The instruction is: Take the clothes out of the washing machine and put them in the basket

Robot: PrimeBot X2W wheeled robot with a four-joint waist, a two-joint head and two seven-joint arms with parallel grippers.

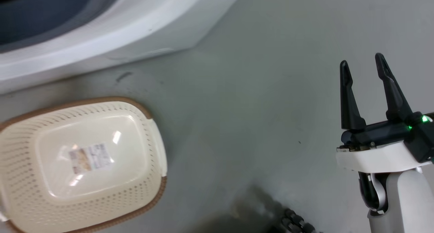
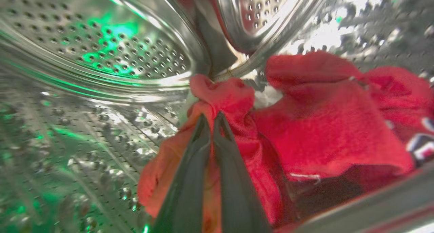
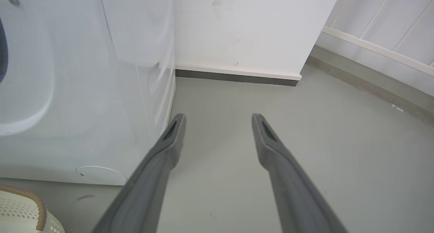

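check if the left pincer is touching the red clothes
Touching. Left wrist view shows the left pincer shut on a fold of the clothes, red fabric pinched inside.

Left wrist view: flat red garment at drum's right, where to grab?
Take the red garment by its near hem: it lies loose with a dark gap beneath, so one finger could slide under. Come from the near side, low. The left pincer is shut on the bunched fold beside it.
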